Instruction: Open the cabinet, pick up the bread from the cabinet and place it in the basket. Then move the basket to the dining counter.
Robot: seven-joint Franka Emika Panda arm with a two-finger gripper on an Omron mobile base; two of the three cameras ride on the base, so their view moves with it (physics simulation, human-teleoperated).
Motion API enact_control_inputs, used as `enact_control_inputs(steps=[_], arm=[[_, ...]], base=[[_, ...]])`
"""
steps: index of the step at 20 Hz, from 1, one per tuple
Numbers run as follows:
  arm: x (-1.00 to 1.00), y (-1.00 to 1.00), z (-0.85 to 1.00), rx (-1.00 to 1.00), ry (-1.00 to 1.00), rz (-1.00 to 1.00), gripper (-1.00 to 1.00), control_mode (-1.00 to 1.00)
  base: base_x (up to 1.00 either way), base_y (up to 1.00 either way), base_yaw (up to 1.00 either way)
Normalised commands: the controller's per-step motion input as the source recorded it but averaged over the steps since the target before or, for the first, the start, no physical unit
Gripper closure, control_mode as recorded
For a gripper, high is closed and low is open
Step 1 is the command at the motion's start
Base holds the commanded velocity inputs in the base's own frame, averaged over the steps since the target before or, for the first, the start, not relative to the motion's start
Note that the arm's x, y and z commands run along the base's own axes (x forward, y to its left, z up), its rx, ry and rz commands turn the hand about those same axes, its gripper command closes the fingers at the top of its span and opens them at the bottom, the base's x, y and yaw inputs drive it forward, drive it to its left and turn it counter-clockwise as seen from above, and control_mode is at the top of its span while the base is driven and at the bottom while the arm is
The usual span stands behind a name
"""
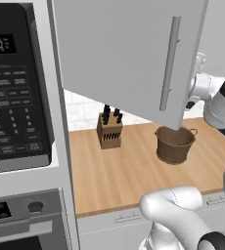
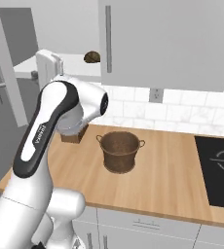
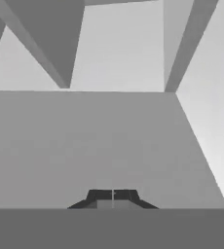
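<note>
With the cabinet (image 1: 119, 53) door partly open, I push it wider from its inner side with the gripper (image 3: 112, 197), jaws together on nothing. The basket (image 2: 120, 151) waits on the wood counter (image 2: 172, 170); the bread (image 2: 91, 57) sits on the shelf. I should part the fingers before reaching.

- microwave (image 1: 17, 88) display, top left of left base view: pale digits, reads roughly "2:00", first digit cut by the frame edge, not certain
- microwave keypad under the display: rows of small white button labels plus a number pad, blurred, none readable
- oven panel (image 1: 21, 210) below the microwave: small dark display, nothing legible
- robot arm (image 2: 38, 133), right base view: small dark vertical lettering on the white upper link, too small to read
- wall outlet (image 2: 156, 94) on the tiles: no text
- hand view: no text
</note>
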Motion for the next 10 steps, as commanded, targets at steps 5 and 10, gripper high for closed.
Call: enact_control_inputs(steps=[5, 10], arm=[[-0.22, 1.00, 0.00, 0.02, 0.13, 0.24, 1.00, -1.00], [-0.25, 1.00, 0.00, 0.00, 0.08, 0.21, 1.00, -1.00]], base=[[0.00, 0.00, 0.00], [0.00, 0.00, 0.00]])
